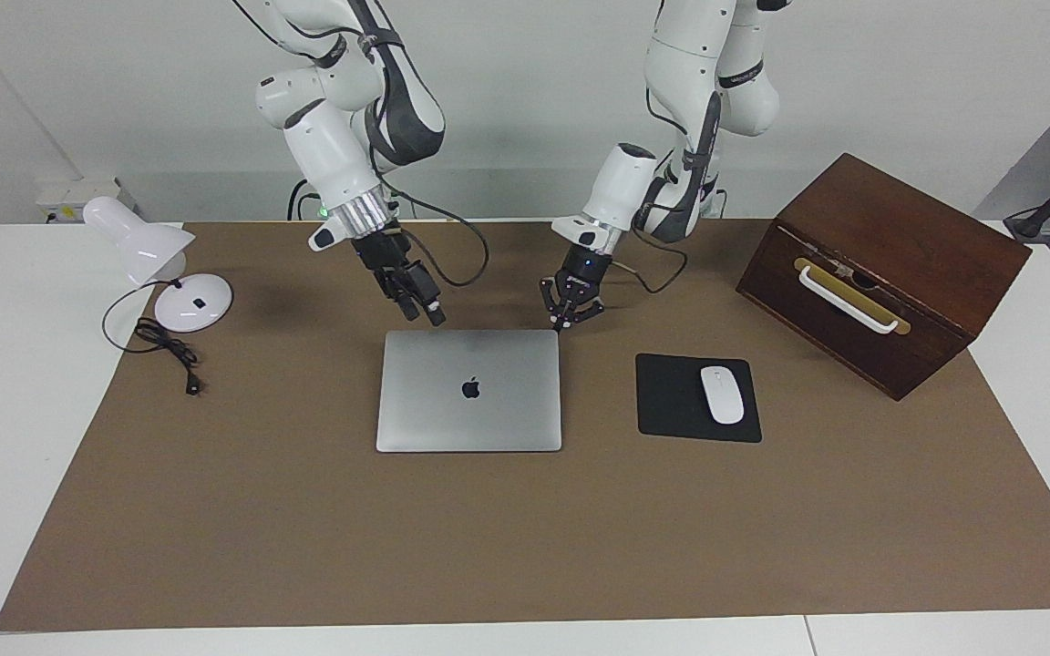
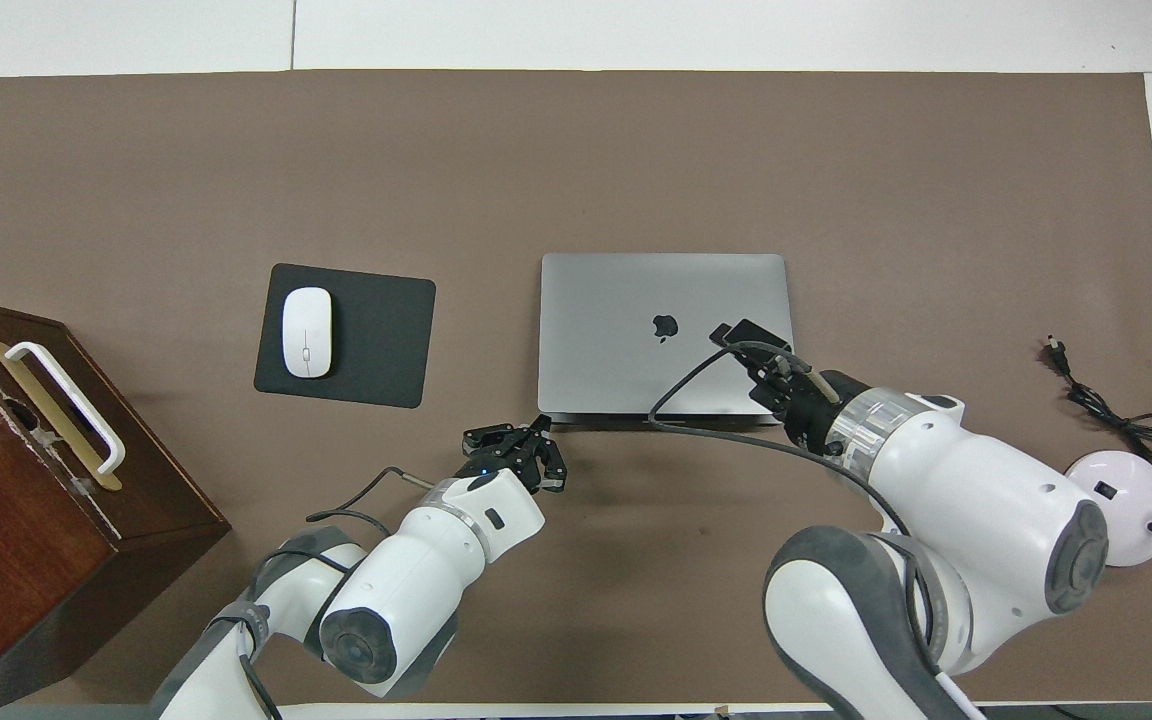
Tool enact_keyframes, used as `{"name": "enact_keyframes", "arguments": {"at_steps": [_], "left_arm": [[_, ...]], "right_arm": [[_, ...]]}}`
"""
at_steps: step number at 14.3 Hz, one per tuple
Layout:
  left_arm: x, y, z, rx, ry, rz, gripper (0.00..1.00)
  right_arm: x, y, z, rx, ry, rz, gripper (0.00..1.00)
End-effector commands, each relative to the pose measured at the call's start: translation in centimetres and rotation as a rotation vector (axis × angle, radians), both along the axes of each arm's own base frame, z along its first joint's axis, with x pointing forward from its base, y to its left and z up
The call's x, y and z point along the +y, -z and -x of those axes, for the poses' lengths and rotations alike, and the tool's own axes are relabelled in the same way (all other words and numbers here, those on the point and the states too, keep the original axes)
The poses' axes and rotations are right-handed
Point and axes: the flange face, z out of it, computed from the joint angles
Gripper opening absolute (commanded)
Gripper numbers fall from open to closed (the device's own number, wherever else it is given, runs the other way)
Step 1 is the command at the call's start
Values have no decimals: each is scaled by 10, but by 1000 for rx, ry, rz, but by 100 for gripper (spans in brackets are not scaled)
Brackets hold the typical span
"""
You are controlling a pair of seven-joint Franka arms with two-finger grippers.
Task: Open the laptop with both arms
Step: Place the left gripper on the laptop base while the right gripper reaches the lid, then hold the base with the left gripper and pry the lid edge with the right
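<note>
My left gripper (image 1: 565, 321), pressed shut, is sitting right at the laptop (image 1: 468, 390)'s robot-side corner; right gripper (image 1: 422, 305), open but can't tell how wide, is hanging over that edge.

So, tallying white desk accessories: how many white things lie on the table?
2: a white oval mouse on the black mouse pad; a white desk lamp at the right arm's end.
</note>
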Motion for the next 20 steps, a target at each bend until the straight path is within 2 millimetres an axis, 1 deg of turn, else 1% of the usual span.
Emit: {"name": "enact_keyframes", "arguments": {"at_steps": [1,4,7,8,9,11,13,20], "left_arm": [[-9,6,-7,-14,-3,6,0],[-16,12,-13,-14,-1,5,0],[-17,15,-14,-12,-2,3,0],[-17,20,-14,-5,-1,-4,0],[-19,18,-16,-11,-1,1,0],[-20,22,-16,-6,1,-5,0],[-19,27,-17,-3,4,-13,0],[-20,27,-21,-8,4,-14,0]], "right_arm": [[14,-2,17,15,40,-41,99],[16,4,17,28,42,-39,99],[25,16,22,46,23,-25,99],[26,20,22,52,21,-20,99],[26,24,21,61,19,-15,99],[36,40,25,89,-3,3,99],[37,49,25,103,-3,12,99],[37,64,24,121,-14,35,99]]}}
